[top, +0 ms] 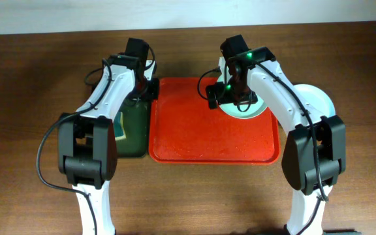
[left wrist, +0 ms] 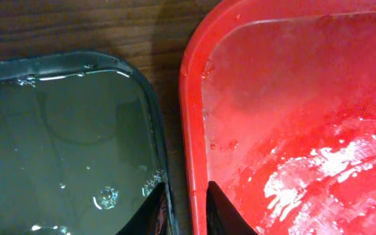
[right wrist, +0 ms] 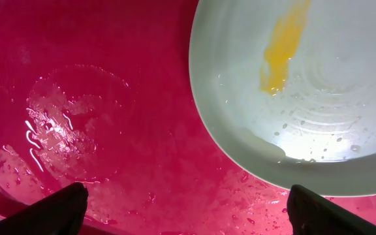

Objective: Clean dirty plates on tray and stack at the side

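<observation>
The red tray lies mid-table, wet. A pale blue-green plate with a yellow smear sits in the tray's far right corner; it also shows in the right wrist view. My right gripper hangs open and empty just left of that plate, over the tray floor. A white plate lies on the table right of the tray, partly under the right arm. A third plate does not show. My left gripper is still closing, slightly open above the tray's left rim.
A dark green tray holding water lies against the red tray's left side, under the left arm. A pale object rests in it. Bare wooden table lies in front of both trays.
</observation>
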Robot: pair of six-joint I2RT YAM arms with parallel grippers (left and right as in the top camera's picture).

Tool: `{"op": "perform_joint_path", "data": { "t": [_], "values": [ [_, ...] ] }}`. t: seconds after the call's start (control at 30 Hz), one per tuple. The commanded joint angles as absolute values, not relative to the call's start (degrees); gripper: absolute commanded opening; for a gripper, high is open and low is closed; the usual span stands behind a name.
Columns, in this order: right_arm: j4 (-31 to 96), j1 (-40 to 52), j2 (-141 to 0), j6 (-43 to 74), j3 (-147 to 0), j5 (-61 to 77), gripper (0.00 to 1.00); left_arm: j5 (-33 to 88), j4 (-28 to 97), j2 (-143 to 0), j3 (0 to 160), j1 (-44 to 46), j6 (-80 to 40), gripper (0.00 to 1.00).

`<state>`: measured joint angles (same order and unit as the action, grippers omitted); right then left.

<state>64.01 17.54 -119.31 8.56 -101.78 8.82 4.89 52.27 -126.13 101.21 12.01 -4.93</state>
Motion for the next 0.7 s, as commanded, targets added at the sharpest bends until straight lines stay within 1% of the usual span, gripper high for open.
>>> {"op": "perform_joint_path", "data": {
  "t": [0.0, 0.1, 0.23, 0.37, 0.67],
  "values": [
    [63.99, 17.23, -117.8, 8.36, -101.14, 8.32, 0.99, 4.21, 51.51, -126.8, 98.39, 12.38, -4.23, 0.15],
    [63.99, 17.23, -117.8, 8.36, -101.14, 8.29, 0.99, 4.21, 51.18, -126.8, 97.84, 12.38, -4.21, 0.1],
    [63.99, 17.23, -117.8, 8.36, -101.14, 8.32, 0.99, 4.25, 50.96, -126.8, 97.84, 12.38, -4.23, 0.08],
    [63.99, 17.23, -117.8, 8.36, -101.14, 8.29, 0.99, 4.89, 51.03, -126.8, 97.84, 12.38, -4.23, 0.03],
    [63.99, 17.23, -117.8, 8.36, -101.14, 8.32, 0.99, 6.66, 51.09, -126.78, 97.84, 12.38, -4.23, 0.03]
  ]
}}
